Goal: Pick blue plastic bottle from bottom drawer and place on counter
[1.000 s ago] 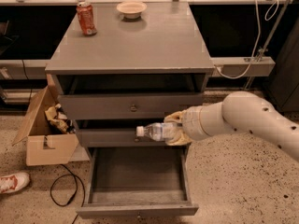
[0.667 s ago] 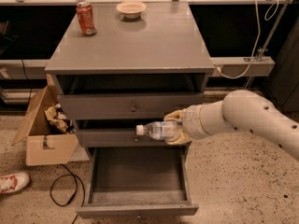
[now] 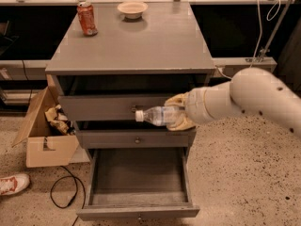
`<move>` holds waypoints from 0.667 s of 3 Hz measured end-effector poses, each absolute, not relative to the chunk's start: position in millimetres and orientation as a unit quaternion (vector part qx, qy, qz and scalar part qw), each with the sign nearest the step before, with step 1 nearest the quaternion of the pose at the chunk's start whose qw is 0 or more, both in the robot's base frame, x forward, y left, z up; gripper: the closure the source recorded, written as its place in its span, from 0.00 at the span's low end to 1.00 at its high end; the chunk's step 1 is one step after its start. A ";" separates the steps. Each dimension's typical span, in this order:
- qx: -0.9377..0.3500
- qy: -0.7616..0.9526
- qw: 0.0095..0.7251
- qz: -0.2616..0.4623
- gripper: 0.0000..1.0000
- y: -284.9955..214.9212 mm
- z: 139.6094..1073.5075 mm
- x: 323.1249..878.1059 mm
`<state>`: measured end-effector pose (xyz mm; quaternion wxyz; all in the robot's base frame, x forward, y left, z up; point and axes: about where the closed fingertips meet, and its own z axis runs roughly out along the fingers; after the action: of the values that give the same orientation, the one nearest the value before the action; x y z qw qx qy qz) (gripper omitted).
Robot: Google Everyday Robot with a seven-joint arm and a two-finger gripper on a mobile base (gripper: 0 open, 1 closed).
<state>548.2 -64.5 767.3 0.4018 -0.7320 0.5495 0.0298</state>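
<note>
The blue plastic bottle (image 3: 155, 116), clear with a white cap pointing left, lies sideways in my gripper (image 3: 178, 112). The gripper's yellowish fingers (image 3: 178, 100) are shut on the bottle's base end, in front of the top knobbed drawer (image 3: 101, 108) and well above the bottom drawer (image 3: 138, 178). The bottom drawer is pulled out and holds nothing. The counter (image 3: 141, 39) lies above and behind the bottle. My white arm (image 3: 254, 98) comes in from the right.
A red-orange soda can (image 3: 87, 18) and a small bowl (image 3: 132, 9) stand at the counter's back. An open cardboard box (image 3: 44, 128) sits left of the cabinet, with a black cable (image 3: 63, 192) and a shoe (image 3: 11, 183) on the floor.
The gripper has lifted the bottle from the level of the middle drawer to in front of the top drawer.
</note>
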 end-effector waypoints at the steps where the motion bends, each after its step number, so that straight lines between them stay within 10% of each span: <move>1: -0.736 0.542 0.405 0.011 1.00 -61.9 821.3 571.3; 2: -0.704 0.572 0.420 -0.004 1.00 -56.6 878.5 626.0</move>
<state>626.0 -56.6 878.5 0.4204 -0.7044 0.5719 -0.0042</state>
